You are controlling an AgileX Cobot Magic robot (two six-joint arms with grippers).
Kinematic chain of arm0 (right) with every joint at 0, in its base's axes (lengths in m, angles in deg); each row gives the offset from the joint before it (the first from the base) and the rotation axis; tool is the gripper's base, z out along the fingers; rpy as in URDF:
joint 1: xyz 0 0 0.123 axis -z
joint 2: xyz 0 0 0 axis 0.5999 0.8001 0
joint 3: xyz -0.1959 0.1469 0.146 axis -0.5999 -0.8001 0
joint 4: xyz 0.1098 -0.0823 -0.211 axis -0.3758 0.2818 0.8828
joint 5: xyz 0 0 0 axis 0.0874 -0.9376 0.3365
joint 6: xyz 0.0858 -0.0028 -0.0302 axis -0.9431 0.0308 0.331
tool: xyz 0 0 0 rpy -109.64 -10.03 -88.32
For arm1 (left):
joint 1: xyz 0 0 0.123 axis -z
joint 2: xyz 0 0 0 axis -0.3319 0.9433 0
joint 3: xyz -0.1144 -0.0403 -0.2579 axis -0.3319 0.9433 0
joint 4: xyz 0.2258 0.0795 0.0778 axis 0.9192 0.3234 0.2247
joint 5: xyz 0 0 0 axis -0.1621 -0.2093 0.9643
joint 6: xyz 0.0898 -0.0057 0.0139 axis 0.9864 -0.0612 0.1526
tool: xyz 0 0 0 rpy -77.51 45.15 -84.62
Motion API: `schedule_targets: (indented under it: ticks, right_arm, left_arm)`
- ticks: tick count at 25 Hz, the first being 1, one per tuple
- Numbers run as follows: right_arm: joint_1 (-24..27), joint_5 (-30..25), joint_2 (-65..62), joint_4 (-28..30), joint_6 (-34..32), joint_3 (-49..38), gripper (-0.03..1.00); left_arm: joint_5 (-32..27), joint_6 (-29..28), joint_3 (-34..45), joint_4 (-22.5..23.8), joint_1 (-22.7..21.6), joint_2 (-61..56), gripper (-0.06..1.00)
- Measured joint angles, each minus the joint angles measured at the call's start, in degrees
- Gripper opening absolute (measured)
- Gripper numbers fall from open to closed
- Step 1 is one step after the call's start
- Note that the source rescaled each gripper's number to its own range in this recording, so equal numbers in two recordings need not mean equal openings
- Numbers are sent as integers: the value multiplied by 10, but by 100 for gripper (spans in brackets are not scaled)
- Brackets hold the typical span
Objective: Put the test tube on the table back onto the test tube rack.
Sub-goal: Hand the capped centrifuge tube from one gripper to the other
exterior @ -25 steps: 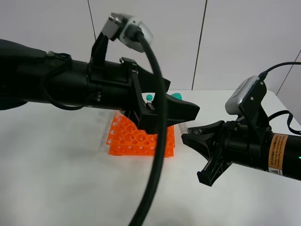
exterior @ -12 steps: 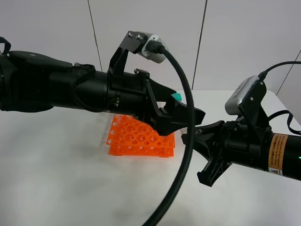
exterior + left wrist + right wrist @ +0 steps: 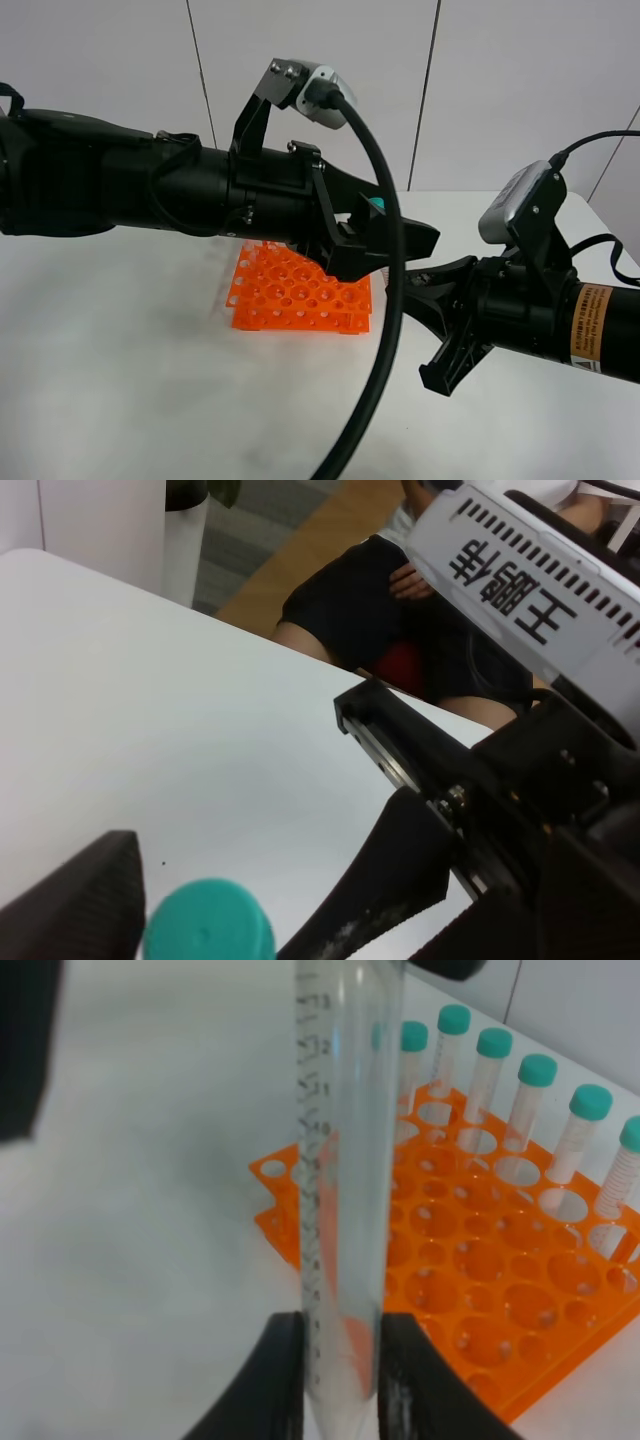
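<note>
1. Swinging down and across, the left arm has brought the left fingers (image 3: 115, 890) to the green cap (image 3: 208, 930). The right arm has not moved.
2. One left finger sits on each side of the cap. They are apart, with a small gap showing on one side, so they are not squeezing it yet.
3. Closed tight, the right fingers (image 3: 292, 1380) pinch the low end of the test tube (image 3: 340, 1210). It stands upright between them, off the table (image 3: 120, 380).
4. Just past the right fingers lies the orange rack (image 3: 480, 1300), with other tubes (image 3: 535, 1110) along its far side.
5. I think the tube is light, stiff and smooth, so it could slip or tip. The cap, or just under it, looks like the best place to hold.
6. From up high, the left arm hides nearly all of the tube. Its pointed tip is tucked between the right fingers. Which hole is free is hard to tell.
</note>
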Motion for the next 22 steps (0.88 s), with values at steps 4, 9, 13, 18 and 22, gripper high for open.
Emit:
schedule_targets:
  ticks: [4, 9, 13, 18, 22]
  right_arm:
    - [0, 21, 0, -27, 7, 0, 2]
    - [0, 30, 0, -64, 38, 0, 2]
    - [-1, 33, 0, -70, 46, 0, 2]
    - [-1, 33, 0, -76, 46, 0, 2]
    - [-1, 33, 0, -79, 46, 0, 2]
  left_arm:
    - [0, 1, 0, 0, 0, 0, 81]
    - [0, 11, 0, 0, 0, 0, 54]
    - [1, 12, 0, -1, 0, 0, 35]
    - [1, 13, -3, -1, 0, 0, 31]
    - [0, 14, -7, -1, 0, 0, 30]
